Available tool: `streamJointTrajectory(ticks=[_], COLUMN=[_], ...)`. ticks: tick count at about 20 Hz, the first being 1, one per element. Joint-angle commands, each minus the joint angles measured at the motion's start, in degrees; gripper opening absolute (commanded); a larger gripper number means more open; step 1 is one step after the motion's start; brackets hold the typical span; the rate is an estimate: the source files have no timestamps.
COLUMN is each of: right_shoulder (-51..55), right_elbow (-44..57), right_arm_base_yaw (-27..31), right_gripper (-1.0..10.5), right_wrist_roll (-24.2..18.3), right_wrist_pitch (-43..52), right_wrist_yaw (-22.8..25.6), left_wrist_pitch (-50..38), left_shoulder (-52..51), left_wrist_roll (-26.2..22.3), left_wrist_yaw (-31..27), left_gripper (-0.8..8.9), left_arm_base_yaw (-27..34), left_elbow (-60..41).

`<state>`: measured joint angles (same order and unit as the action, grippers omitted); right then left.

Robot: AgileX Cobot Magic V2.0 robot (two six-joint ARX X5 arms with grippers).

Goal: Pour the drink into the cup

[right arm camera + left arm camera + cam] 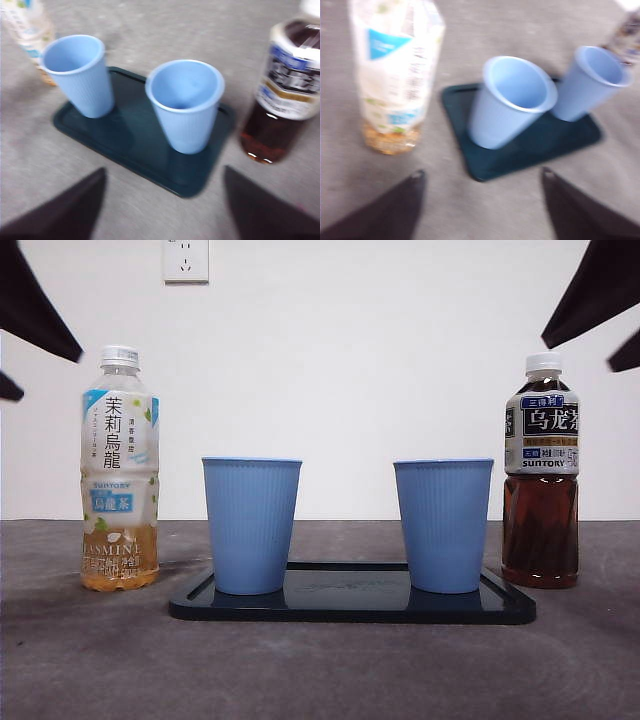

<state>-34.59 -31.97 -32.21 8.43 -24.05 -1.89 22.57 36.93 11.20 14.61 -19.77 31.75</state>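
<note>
1. Grey tabletop (320, 670) under a white wall with a socket (186, 259); a dark rectangular tray (350, 608) carries two ribbed blue plastic cups (251, 524) (442, 524), both apparently empty.
2. Left of the tray stands the pale jasmine tea bottle (120, 470), right of it the dark oolong tea bottle (541, 475), both capped.
3. Left gripper (480, 175) hangs above, near the jasmine bottle, jaws spread, holding nothing.
4. Right gripper (162, 172) hangs near the oolong bottle, jaws likewise spread.
5. Judged a later step: nothing grasped. Next comes closing both grippers in empty air; the caps must come off before pouring.
</note>
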Motion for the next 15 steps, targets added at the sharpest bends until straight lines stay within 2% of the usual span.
streamJointTrajectory(ticks=[1,2,3,8,15], right_shoulder=[-1.79,-2.54,-3.15,-4.24,-4.15], right_elbow=[0.09,0.09,0.09,0.09,0.09], right_arm_base_yaw=[-0.39,-0.39,-0.39,-0.39,-0.39], right_gripper=[1.2,0.3,0.1,0.1,0.1], right_wrist_roll=[0.66,0.72,0.85,2.45,2.49], right_wrist_pitch=[2.29,2.64,2.62,2.62,4.31], right_wrist_yaw=[-2.10,-3.08,-3.28,-2.58,-2.58], left_wrist_pitch=[1.22,1.79,2.14,2.16,1.90], left_shoulder=[-2.23,-3.21,-3.98,-5.31,-5.31], left_wrist_roll=[0.44,0.44,0.42,0.42,0.42], left_wrist_yaw=[0.85,0.87,0.87,0.87,0.87], left_gripper=[0.72,0.05,0.07,0.08,0.08], left_arm_base_yaw=[-0.24,-0.24,-0.24,-0.22,-0.22], left_elbow=[0.76,0.76,0.76,0.76,0.76])
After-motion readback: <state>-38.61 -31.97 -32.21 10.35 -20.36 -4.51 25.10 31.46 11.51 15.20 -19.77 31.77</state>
